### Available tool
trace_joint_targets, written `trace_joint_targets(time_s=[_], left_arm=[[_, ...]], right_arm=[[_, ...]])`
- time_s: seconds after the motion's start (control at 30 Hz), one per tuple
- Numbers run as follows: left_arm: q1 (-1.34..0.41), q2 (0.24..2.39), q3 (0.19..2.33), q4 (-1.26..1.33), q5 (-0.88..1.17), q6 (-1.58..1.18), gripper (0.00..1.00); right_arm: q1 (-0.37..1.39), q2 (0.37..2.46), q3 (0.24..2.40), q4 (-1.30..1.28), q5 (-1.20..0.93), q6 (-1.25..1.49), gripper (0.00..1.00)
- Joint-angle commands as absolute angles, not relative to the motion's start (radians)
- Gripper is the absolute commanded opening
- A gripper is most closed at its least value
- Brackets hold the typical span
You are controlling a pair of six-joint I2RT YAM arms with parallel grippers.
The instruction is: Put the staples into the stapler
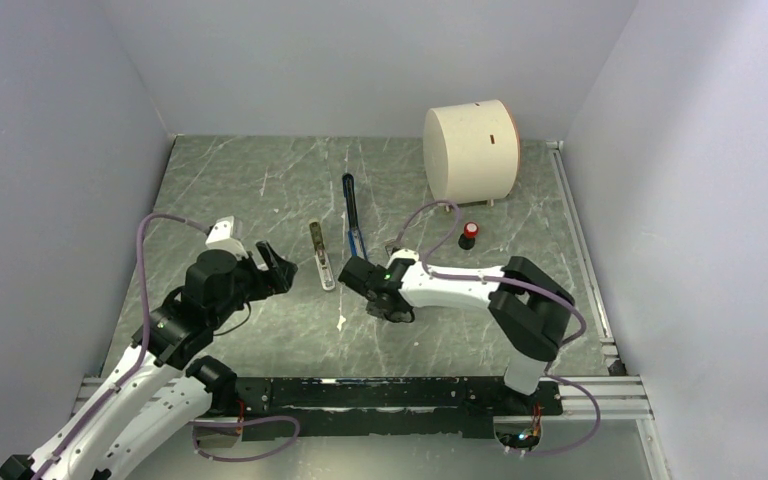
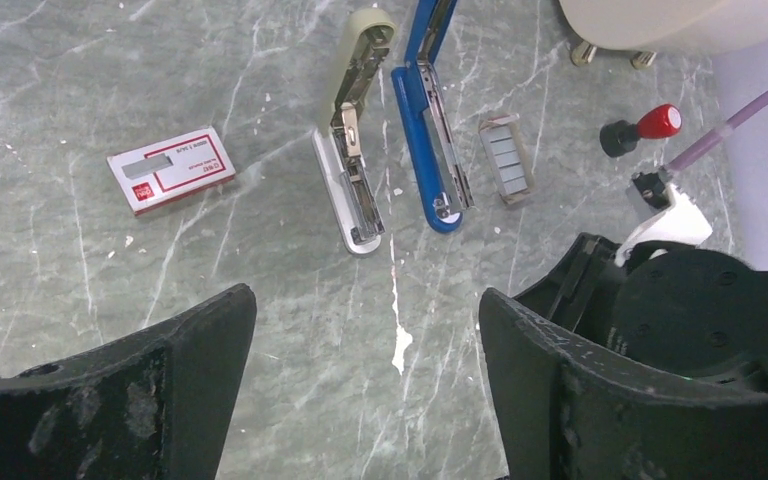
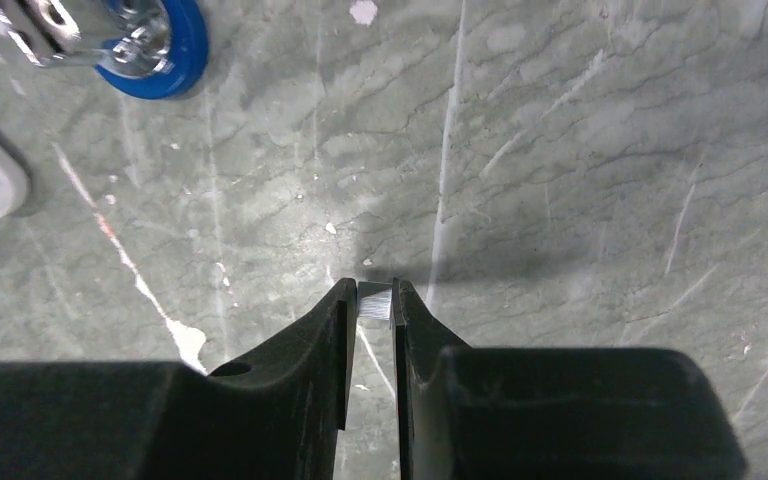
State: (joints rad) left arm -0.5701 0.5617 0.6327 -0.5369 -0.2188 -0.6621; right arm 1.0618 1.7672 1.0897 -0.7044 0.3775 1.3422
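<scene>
The right end effector (image 3: 373,298) is clamped on a short staple strip (image 3: 375,306), which shows end-on as a small silvery block between the fingertips, above the desk (image 1: 260,180). The stapler (image 2: 430,140) lies flat mid-desk, hinged open, with its blue arm thrown back toward the far wall and its grey metal channel facing up. Its blue nose is near that end effector.

I'd say the pick is made and the loading is not yet done. The next move calls for turning the strip in line with the narrow channel and lowering it squarely, since a slight twist would leave it riding the rim.

The left end effector (image 2: 365,300) hovers at the near left, fingers wide apart and empty.

A small open tray of staple strips lies just right of the stapler, a cream and silver stapler (image 2: 355,160) lies open just left of it, and a red-and-white staple box (image 2: 170,168) sits further left. The desk is grey-green marble pattern with white veins and a few white flecks. Plain pale walls close in on three sides. A cream cylinder (image 1: 470,150) on small feet stands at the back right, with a red-capped black knob (image 1: 469,233) near it.
</scene>
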Motion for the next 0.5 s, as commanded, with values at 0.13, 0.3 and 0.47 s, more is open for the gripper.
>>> trace_joint_targets(time_s=[0.13, 0.3, 0.47], left_arm=[[-0.578, 0.580, 0.650, -0.510, -0.121, -0.661, 0.92], [-0.578, 0.621, 0.592, -0.359, 0.068, -0.734, 0.93], [-0.579, 0.702, 0.521, -0.136, 0.263, -0.811, 0.90]], right_arm=[[1.005, 1.565, 0.982, -0.473, 0.356, 1.214, 0.22], [0.926, 1.430, 0.869, -0.297, 0.267, 1.143, 0.23], [0.836, 1.315, 0.804, -0.156, 0.098, 1.133, 0.23]])
